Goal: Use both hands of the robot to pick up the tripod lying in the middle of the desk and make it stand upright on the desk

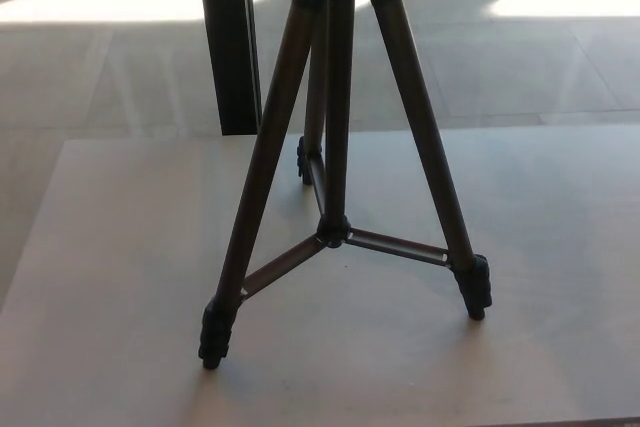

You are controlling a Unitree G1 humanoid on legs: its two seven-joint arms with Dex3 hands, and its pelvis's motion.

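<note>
Tripod (335, 137) stood upright on the desk (540, 237), three legs spread, feet near left, near right and far. Neither hand showed; their state could not be told.

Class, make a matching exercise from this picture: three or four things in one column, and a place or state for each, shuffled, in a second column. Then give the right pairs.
Things
1. tripod
2. desk
3. black post
4. floor

Places or states
A. streaked with sunlight
B. upright on three spread legs
C. rising behind the desk's far edge
D. bearing the tripod's feet

Pairs: 1-B, 2-D, 3-C, 4-A
</note>
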